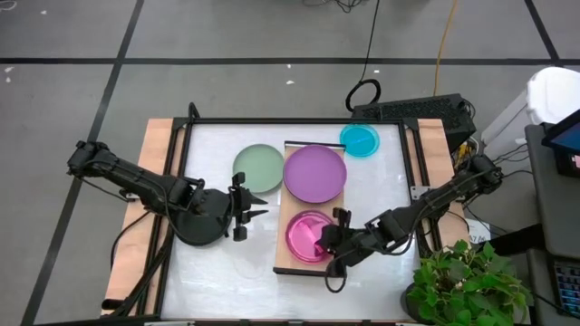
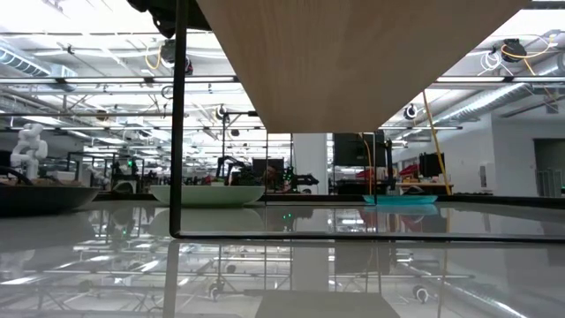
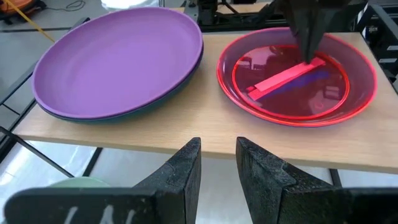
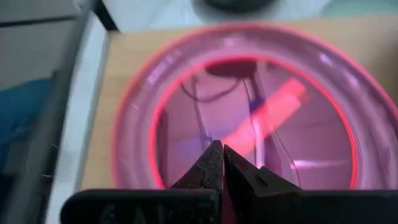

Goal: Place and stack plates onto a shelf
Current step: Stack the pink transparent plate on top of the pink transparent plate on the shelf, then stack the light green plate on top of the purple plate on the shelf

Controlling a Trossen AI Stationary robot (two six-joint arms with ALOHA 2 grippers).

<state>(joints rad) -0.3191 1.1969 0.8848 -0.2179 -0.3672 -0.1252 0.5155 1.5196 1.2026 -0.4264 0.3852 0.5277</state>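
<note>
High view: shelf (image 1: 313, 210) carried the purple plate (image 1: 314, 173) at its far half and the pink plate (image 1: 306, 237) at its near half, with the sage-green plate (image 1: 257, 168) and the cyan-blue plate (image 1: 359, 139) left on the tabletop (image 1: 381, 195). Right pincer (image 1: 332, 243) hung over the pink plate's near rim, fingers clenched and empty; left pincer (image 1: 255, 206) waited beside the shelf, slightly parted, over bare tabletop. Advised handling: lift the right pincer straight off so the pink plate stays settled, then fetch the cyan-blue plate to stack on it.
</note>
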